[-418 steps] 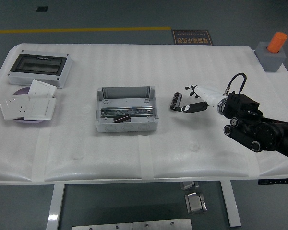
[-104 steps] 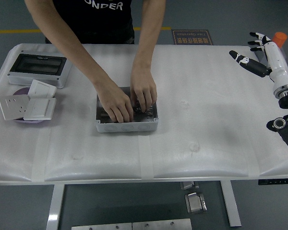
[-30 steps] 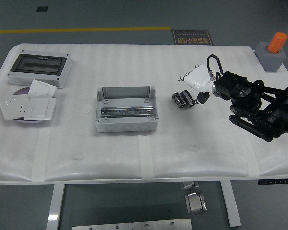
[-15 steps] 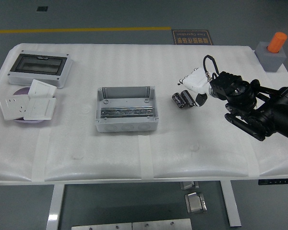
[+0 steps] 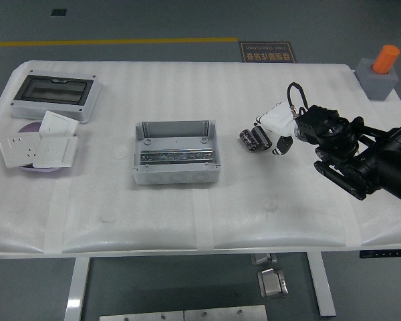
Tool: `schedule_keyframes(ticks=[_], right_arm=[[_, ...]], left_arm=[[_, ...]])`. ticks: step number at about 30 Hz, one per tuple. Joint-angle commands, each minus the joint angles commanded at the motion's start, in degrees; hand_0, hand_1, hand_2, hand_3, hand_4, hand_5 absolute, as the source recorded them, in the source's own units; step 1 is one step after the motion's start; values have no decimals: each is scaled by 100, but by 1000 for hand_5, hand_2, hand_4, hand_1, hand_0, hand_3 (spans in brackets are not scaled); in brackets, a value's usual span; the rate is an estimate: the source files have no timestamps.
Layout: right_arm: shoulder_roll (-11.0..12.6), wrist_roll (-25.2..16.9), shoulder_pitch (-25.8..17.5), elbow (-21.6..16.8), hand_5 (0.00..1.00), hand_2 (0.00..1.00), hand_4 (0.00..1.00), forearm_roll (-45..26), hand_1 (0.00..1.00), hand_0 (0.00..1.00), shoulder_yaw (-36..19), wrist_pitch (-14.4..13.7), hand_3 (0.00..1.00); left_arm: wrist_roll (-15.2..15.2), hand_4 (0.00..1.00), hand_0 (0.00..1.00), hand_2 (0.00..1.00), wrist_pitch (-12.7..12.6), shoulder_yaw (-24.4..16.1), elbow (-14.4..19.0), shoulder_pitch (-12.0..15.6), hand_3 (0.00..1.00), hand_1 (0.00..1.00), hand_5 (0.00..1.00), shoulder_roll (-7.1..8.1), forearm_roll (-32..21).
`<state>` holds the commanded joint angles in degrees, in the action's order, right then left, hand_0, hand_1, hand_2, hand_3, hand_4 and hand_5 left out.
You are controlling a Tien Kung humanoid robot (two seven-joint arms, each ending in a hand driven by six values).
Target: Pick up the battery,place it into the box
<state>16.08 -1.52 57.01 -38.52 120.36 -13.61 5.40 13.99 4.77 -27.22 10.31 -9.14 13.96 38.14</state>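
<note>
Right hand: the right hand (image 5: 275, 124) sits just to the right of the battery (image 5: 254, 139); over the last second it has slid slightly right and rotated, its white back now turned more edge-on to the camera.
Fingers: the fingers (image 5: 283, 144) curl downward beside the battery, but whether they close on it cannot be told from this angle; nothing is lifted.
Battery: a dark pair of cells lying on the tabletop (image 5: 187, 221), right of the box (image 5: 176, 154) and apart from it; it lies where it lay a second ago.
Box: the grey open box stands mid-table, with only its metal rail showing inside.
Left hand: not in view.
Other things: a clear-lidded enclosure (image 5: 53, 96) and white switch plates (image 5: 40, 144) sit at the far left, well apart from the work.
Meaning for the task: the change looks like the hand re-aiming its grasp, so the pickup is likely not yet made and the carry to the box remains.
</note>
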Motion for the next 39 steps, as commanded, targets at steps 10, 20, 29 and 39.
schedule_keyframes(ticks=[10,20,29,39], right_arm=[[-43,32,-24,95,239,793,828,-306,707,848,-24,-104,909],[-93,93,31,97,265,779,789,-573,697,839,34,-245,887],[-120,64,-44,147,263,775,777,-594,696,834,-11,-242,883],[-117,43,-92,179,270,765,771,-613,689,828,-30,-249,870]], left_arm=[[-42,449,461,391,-6,151,0,-3,495,579,292,-21,-129],[-42,450,461,389,-1,148,0,-4,494,578,293,-44,-102],[-39,450,460,387,5,108,0,-5,492,578,293,-65,-44],[-18,453,461,385,15,4,0,-13,491,578,293,-81,80]])
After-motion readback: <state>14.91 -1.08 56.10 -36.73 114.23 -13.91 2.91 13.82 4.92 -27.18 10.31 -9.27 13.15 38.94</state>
